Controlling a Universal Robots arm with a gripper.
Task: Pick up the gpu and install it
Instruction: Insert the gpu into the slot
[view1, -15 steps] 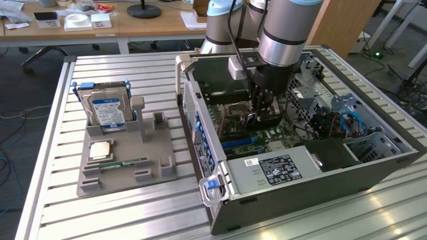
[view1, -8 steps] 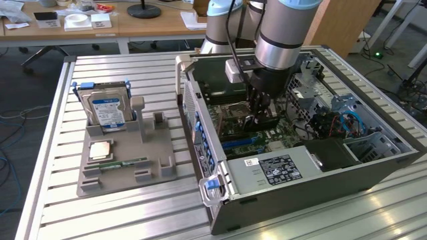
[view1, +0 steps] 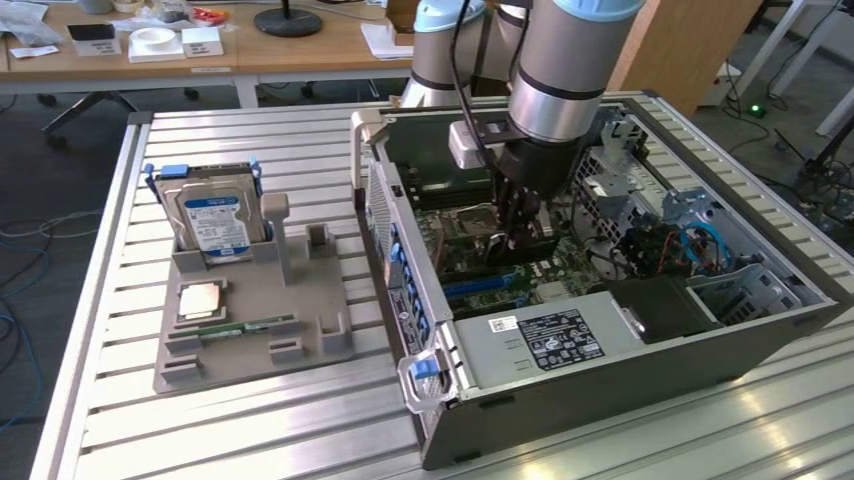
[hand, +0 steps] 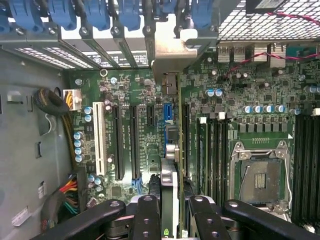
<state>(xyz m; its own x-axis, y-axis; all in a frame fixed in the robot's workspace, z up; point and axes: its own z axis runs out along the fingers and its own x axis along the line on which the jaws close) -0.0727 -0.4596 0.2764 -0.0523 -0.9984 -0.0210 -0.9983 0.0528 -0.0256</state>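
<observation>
One slatted metal table (view1: 267, 420) stands in the foreground. On it, toward the exterior view's right, lies an open computer case (view1: 641, 385) with its motherboard (hand: 130, 100) facing up. The robot arm (view1: 561, 70) reaches down into the case from the far side.

On the exterior view's left, well apart from the case, sits a grey holder (view1: 254, 345) with a hard drive (view1: 214, 225) standing upright at its far end.

Inside the case the gripper (view1: 521, 225) hangs low over the board. In the wrist view we see its black fingers (hand: 146, 215) pinching the gpu (hand: 170, 185), one on each face. The card stands on edge beside the long black expansion slots. We cannot tell whether its lower edge sits in a slot. Its silver bracket (hand: 172, 47) meets the case's rear wall, just beside the blue clips (hand: 97, 12).

Nearer on the holder lie a processor chip (view1: 200, 298) and a green memory stick (view1: 247, 327).
</observation>
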